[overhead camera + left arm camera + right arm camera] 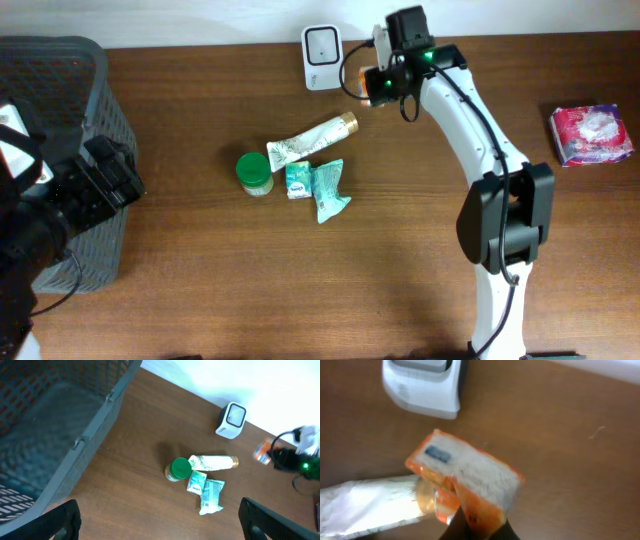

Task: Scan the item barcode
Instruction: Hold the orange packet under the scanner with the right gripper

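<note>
My right gripper (372, 84) is shut on a small orange and white packet (465, 477), held just right of the white barcode scanner (321, 44) at the back of the table. In the right wrist view the packet hangs above the cap of a white tube (370, 500), with the scanner (422, 385) at the upper left. A dark label shows on the packet's upper face. My left gripper (160, 522) stands open and empty at the table's left, next to the basket.
A grey mesh basket (95, 90) fills the left edge. Mid-table lie a green-lidded jar (254, 172), the white tube (312, 140), a small teal box (297, 180) and a teal packet (328, 190). A pink packet (592, 134) lies at the far right.
</note>
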